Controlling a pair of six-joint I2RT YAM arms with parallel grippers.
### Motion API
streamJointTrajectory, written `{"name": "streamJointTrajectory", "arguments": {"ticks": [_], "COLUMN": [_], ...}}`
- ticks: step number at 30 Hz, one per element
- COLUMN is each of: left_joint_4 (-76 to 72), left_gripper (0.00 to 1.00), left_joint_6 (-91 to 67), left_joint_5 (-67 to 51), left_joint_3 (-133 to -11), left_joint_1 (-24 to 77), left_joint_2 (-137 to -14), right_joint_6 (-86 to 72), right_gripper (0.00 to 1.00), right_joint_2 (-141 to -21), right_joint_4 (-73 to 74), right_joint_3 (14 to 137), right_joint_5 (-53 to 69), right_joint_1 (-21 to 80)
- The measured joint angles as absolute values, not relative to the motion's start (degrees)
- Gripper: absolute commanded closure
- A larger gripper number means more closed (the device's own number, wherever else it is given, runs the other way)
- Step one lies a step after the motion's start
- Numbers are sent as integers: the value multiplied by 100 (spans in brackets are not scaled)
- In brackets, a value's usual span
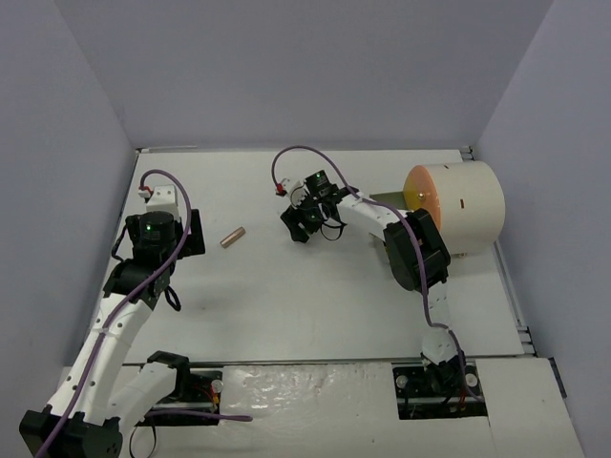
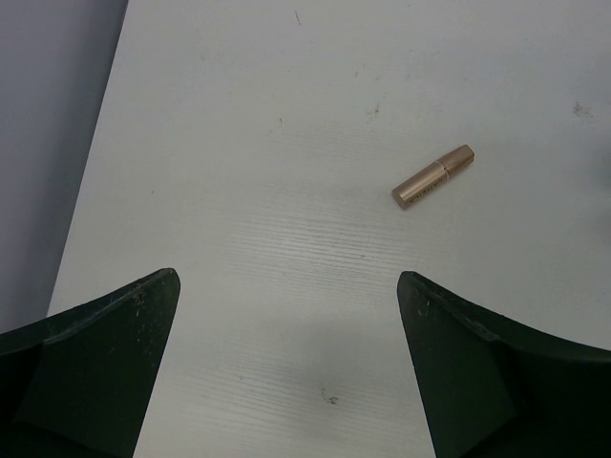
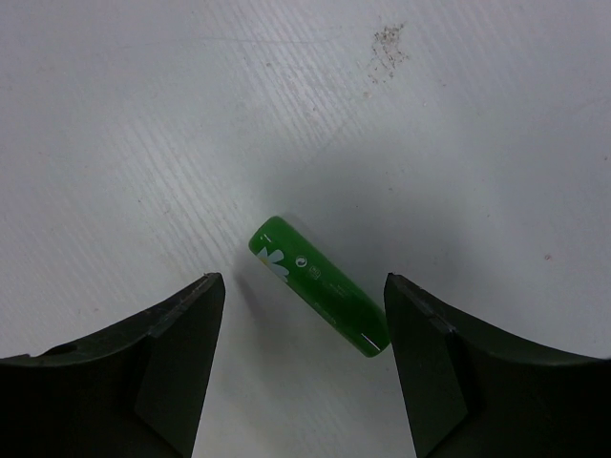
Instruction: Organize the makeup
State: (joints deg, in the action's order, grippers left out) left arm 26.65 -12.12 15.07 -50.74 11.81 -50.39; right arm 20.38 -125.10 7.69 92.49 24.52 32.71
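now right fingers (image 3: 191,329) apart over green tube (image 3: 320,286); left fingers (image 2: 143,324) apart near gold lipstick (image 2: 432,177); drum (image 1: 468,205) rightward.

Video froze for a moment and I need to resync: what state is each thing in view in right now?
green tube: lying flat on the table, not gripped.
gold lipstick: capped, lying flat, nothing touching it.
cream drum: at the table's right side; drawers open or shut, cannot tell.
left gripper: open, empty, over bare table.
right gripper: open, one finger either side of the green tube.
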Motion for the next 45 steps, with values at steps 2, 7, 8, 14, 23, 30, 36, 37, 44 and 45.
{"name": "streamJointTrajectory", "arguments": {"ticks": [2, 7, 8, 14, 23, 30, 36, 37, 44, 45], "left_joint_4": [2665, 2665, 2665, 2665, 2664, 2661, 2661, 2661, 2661, 2661], "left_gripper": [3, 3, 3, 3, 3, 3, 3, 3, 3, 3], "left_joint_6": [-1212, -1212, -1212, -1214, -1214, -1216, -1216, -1216, -1216, -1216], "left_joint_5": [1505, 1503, 1505, 1503, 1500, 1481, 1478, 1477, 1460, 1456], "left_joint_3": [-5074, -5074, -5074, -5074, -5074, -5074, -5074, -5074, -5074, -5074], "left_joint_1": [1181, 1181, 1181, 1181, 1181, 1181, 1181, 1181, 1181, 1181], "left_joint_2": [-5041, -5041, -5041, -5041, -5042, -5053, -5069, -5073, -5096, -5099], "right_joint_6": [2059, 2085, 2090, 2015, 1601, 934, 355, 291, -191, -242], "right_gripper": [43, 60, 66, 93, 100, 100, 95, 94, 82, 79], "right_joint_2": [-12555, -12591, -12590, -12417, -11487, -9578, -8565, -8530, -8863, -8935], "right_joint_4": [782, 794, 770, 548, 390, 336, 293, 310, 539, 556], "right_joint_3": [9248, 9179, 9136, 8841, 7770, 6676, 6125, 6074, 6047, 6047], "right_joint_5": [2433, 2325, 2281, 1815, 1016, -94, -1099, -1210, -1377, -1380], "right_joint_1": [3271, 3284, 3297, 3554, 3747, 3232, 2467, 2386, 2060, 2024]}}
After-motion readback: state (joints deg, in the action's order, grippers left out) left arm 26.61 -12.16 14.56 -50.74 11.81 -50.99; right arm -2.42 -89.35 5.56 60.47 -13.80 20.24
